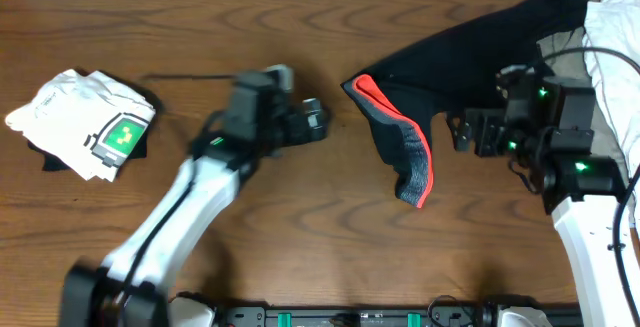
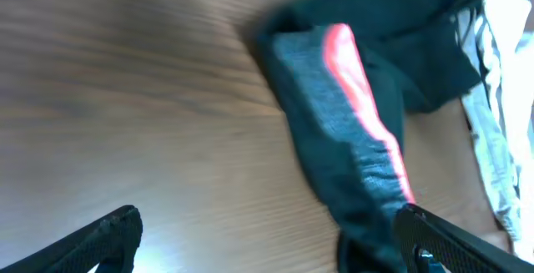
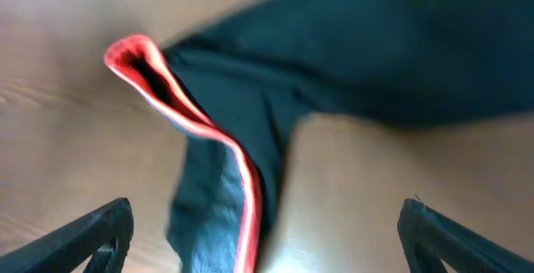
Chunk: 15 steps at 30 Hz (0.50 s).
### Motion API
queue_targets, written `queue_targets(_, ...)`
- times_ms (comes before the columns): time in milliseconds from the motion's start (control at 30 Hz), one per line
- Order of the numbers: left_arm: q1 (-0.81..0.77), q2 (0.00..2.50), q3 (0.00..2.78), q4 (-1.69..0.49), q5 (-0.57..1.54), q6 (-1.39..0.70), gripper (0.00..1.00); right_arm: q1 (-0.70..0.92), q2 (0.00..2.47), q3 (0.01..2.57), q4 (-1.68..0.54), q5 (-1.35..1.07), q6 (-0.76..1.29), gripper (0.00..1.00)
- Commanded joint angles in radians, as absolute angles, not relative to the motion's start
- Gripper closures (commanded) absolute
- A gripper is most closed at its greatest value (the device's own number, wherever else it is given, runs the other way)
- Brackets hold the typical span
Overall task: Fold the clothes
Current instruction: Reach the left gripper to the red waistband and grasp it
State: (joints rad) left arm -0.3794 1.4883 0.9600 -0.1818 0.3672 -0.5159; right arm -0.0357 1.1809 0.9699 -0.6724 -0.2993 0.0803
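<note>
The white shirt [image 1: 85, 117] lies well to the left of the left end effector [image 1: 318, 119], out of harm's way. That end effector hangs over bare tabletop [image 1: 300, 227] with its fingers spread wide and nothing between them. The trousers [image 1: 470, 47] lie just ahead of it, and their grey, red-edged waistband [image 1: 405, 147] sits between the two end effectors. The right end effector [image 1: 468, 132] hovers just beside the waistband, also spread wide and holding nothing.

The main risk is probably the twist. The waistband is doubled over and the legs lie bunched behind the right end effector, so folding now would likely trap that tangle. A pinch at the band may also catch only one layer, letting the other sag. With both end effectors near the same band, they could bump each other. Beyond the right end effector, the dark cloth runs up against the pale heap [image 1: 615, 37], so a pull could drag a stray garment along.

Counted: one shirt, two end effectors, one pair of trousers, one heap whose pieces I cannot count.
</note>
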Motion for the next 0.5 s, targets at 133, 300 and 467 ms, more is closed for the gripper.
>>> queue_targets(133, -0.473, 1.754, 1.165, -0.052, 0.339, -0.726, 0.02, -0.053, 1.178, 0.968, -0.749, -0.307, 0.081, 0.01)
queue_targets(300, -0.492, 1.870, 1.173, 0.123, 0.340, -0.906, 0.02, -0.053, 1.178, 0.968, -0.759, -0.303, 0.081, 0.01)
queue_targets(467, -0.503, 1.935, 1.173, 0.177, 0.340, -0.945, 0.02, -0.053, 1.178, 0.968, -0.760, -0.303, 0.080, 0.01)
